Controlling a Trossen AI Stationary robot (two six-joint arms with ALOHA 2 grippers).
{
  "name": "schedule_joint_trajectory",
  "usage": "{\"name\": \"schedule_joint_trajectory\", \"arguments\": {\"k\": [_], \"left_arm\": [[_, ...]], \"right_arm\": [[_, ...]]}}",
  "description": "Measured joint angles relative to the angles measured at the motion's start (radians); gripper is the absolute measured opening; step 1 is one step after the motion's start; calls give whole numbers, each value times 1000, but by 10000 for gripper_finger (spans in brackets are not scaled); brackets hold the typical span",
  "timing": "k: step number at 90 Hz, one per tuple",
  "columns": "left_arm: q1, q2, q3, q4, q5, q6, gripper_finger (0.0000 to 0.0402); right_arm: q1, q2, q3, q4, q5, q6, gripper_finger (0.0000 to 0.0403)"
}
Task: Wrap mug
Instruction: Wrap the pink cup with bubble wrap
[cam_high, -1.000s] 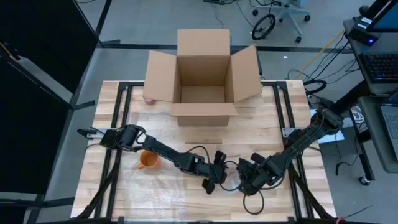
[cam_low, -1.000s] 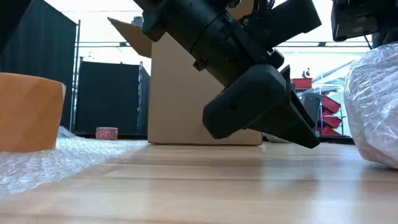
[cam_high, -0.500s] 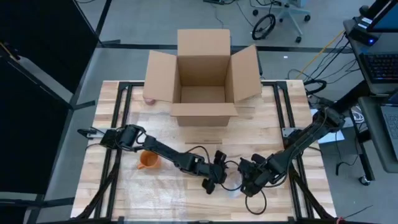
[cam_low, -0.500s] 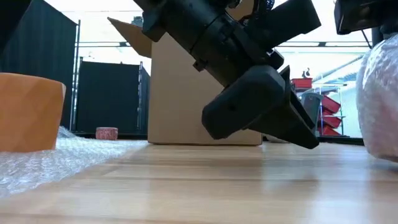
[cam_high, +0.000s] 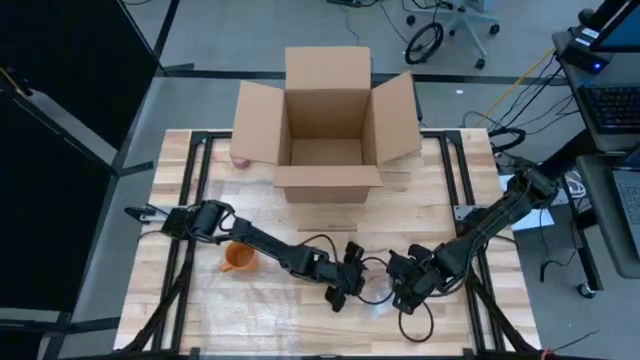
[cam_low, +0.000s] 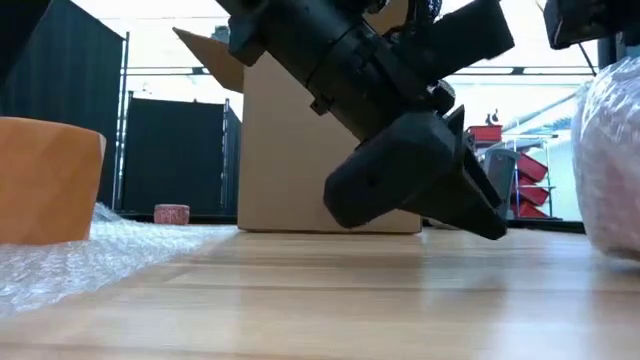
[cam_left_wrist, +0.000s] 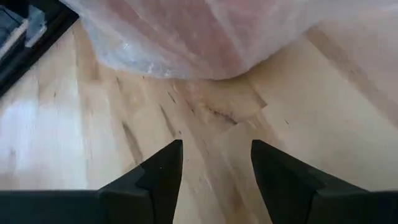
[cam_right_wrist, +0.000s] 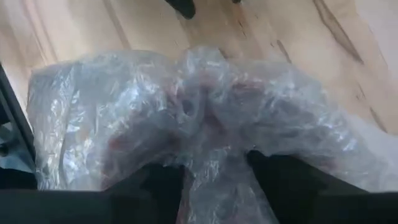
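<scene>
Wrapped mug bundle at 6 o'clock on the tabletop (cam_high: 200, 300), right claw pinching it.

High: one orange mug (cam_high: 238, 258) at 8 o'clock, one open cardboard box (cam_high: 325, 120) at 12; two arms meet low centre.
Low: bubble wrap sheet (cam_low: 90, 255) under the orange mug; bundle at 3 o'clock.
Left wrist: left claw (cam_left_wrist: 214, 180) spread, empty, just beside the bundle (cam_left_wrist: 205, 37).
Right wrist: right claw (cam_right_wrist: 214, 171) nipping the film. Judged soft, slippery outside, fragile within; grip gathered folds.

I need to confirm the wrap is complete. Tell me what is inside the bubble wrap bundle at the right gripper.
Through the bubble wrap bundle only a blurred pinkish-red shape shows; its form and any handle are hidden by the crinkled layers. The right gripper has its fingers against the bundle.
</scene>
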Motion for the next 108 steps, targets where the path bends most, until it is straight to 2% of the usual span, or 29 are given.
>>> {"name": "schedule_joint_trajectory", "arguments": {"k": [14,25,39,51,66,86,108], "left_arm": [[-16,-61,11,-25,-105,76,178],[-18,-112,12,-59,-106,70,178],[-7,-174,13,-16,53,38,178],[-17,-174,13,13,210,41,178],[-18,-149,12,53,226,92,178],[-17,-78,11,213,248,169,178],[-2,-16,12,239,275,166,178]], "right_arm": [[-1,-1,1,-2,3,-1,167],[-9,-2,2,8,4,-17,167],[-20,-2,2,21,5,-52,167],[-26,-2,2,20,9,-68,167],[-28,-2,2,20,50,-81,167],[-52,-3,2,45,67,-99,167],[-60,-3,3,54,67,-101,167]]}}
